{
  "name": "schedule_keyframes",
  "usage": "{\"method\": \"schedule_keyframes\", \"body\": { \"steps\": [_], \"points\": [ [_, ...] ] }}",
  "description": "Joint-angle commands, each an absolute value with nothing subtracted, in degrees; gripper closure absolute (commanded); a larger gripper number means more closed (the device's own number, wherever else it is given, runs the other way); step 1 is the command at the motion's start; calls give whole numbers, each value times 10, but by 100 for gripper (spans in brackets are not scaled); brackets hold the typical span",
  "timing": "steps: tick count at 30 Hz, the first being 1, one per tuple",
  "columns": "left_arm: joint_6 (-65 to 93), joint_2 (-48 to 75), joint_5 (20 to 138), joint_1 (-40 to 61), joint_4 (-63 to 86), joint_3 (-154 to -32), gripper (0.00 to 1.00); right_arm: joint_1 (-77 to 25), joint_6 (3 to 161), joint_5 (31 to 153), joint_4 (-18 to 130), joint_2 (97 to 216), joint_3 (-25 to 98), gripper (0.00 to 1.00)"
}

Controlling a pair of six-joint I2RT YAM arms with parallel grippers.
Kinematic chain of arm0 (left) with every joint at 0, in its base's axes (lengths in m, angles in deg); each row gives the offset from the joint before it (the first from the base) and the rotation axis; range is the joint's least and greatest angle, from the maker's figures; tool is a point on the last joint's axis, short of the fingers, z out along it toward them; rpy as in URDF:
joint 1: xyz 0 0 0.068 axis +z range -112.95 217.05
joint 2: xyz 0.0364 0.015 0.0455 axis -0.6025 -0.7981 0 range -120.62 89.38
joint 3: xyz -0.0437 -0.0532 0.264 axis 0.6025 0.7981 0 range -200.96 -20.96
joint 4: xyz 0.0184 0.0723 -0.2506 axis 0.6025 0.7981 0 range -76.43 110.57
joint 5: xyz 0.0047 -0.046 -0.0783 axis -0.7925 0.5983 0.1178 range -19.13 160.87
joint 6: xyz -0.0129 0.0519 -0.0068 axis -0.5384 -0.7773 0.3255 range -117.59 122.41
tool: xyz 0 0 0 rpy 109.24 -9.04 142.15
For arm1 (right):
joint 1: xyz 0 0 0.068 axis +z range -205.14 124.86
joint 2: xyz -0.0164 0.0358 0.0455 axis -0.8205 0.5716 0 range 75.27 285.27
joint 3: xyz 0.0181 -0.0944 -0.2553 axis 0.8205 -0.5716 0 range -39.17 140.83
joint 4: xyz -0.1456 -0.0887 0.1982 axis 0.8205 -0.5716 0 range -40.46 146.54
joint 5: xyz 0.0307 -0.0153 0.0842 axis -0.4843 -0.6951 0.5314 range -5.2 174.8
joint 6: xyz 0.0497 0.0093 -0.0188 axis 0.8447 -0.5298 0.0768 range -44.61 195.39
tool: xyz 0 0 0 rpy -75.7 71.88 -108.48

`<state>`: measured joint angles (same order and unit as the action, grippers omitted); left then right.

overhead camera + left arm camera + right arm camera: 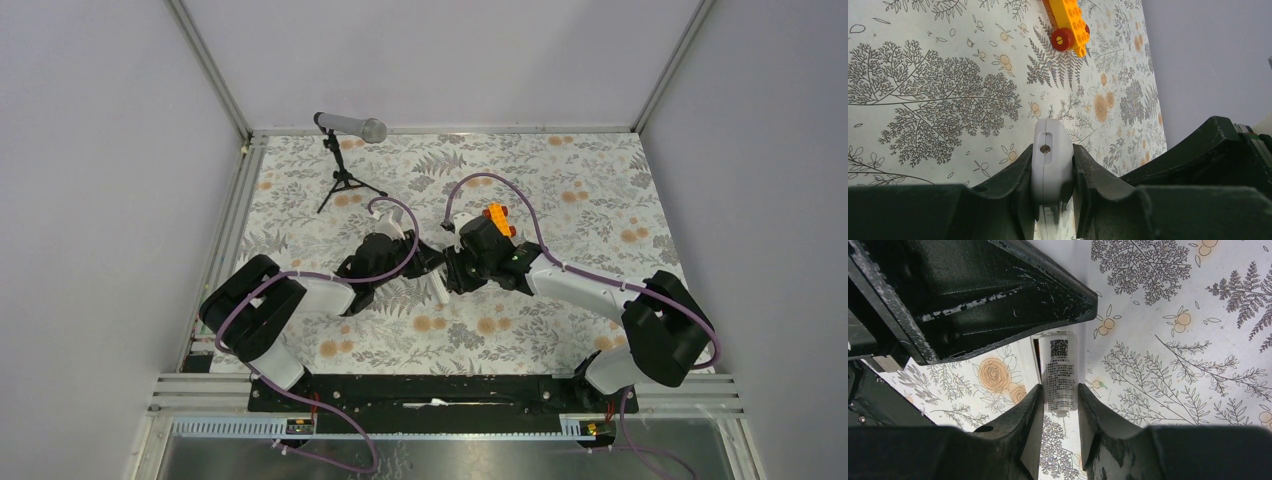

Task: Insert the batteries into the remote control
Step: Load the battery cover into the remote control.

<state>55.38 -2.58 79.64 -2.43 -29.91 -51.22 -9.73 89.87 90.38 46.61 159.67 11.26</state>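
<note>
The left gripper pinches the remote end-on. The right gripper pinches a white, labelled battery. A car lies at its 1 o'clock.

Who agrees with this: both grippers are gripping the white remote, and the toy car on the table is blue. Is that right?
Not quite. The toy car is orange-yellow with red wheels, not blue; the left wrist view shows it. The rest is wrong too: only the left gripper grips the white remote; the right gripper grips a battery.

I see a fern-and-flower patterned tabletop carrying a small microphone stand and an orange toy car.
</note>
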Motion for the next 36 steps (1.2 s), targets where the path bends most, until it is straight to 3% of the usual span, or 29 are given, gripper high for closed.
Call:
{"method": "schedule_keyframes", "body": {
  "steps": [1, 36],
  "points": [
    [561, -26, 795, -27, -350, -533, 100, -100, 910, 907, 480, 1592, 125, 67],
    [620, -15, 836, -27, -400, -513, 100, -100, 935, 910, 469, 1624, 165, 64]
  ]
}}
